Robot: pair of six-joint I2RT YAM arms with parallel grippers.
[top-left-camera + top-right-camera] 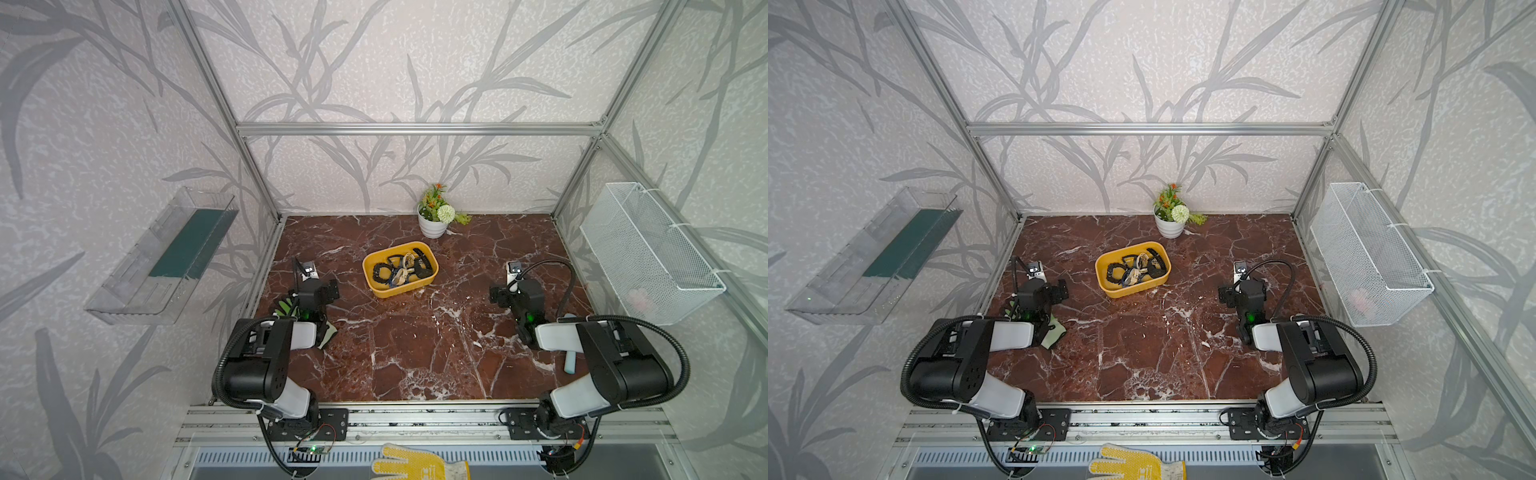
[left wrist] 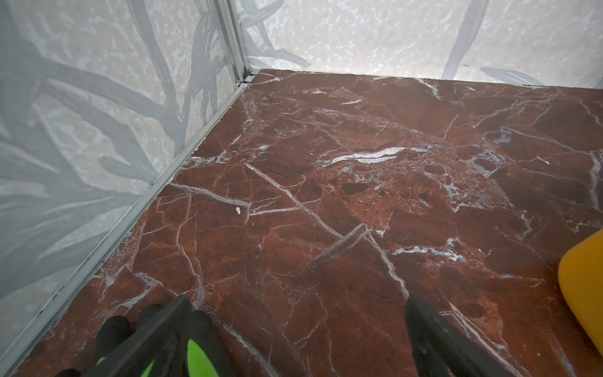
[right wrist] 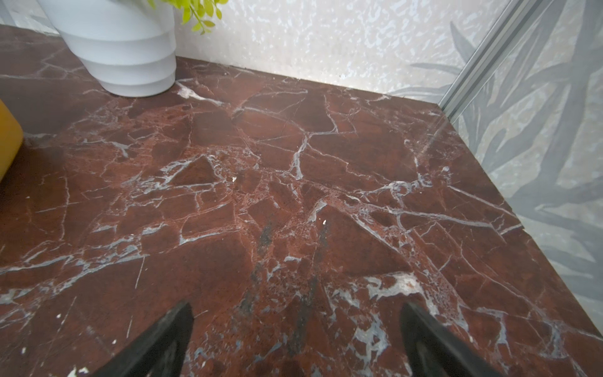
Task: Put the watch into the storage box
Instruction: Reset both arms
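Evidently the box (image 1: 399, 289) sits mid-worktop (image 1: 415, 345), between the two arms, so either could reach it. The watches (image 1: 381, 272), a tangle of black and pale straps, lie inside it. I see none loose outside, so the job looks finished. The left end effector (image 2: 297, 303) and right end effector (image 3: 297, 306) hang over the worktop on either side, jaws wide apart, holding nothing.

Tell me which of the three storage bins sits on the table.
The yellow storage box, with watches inside; the clear tray and the white wire basket hang on the side walls.
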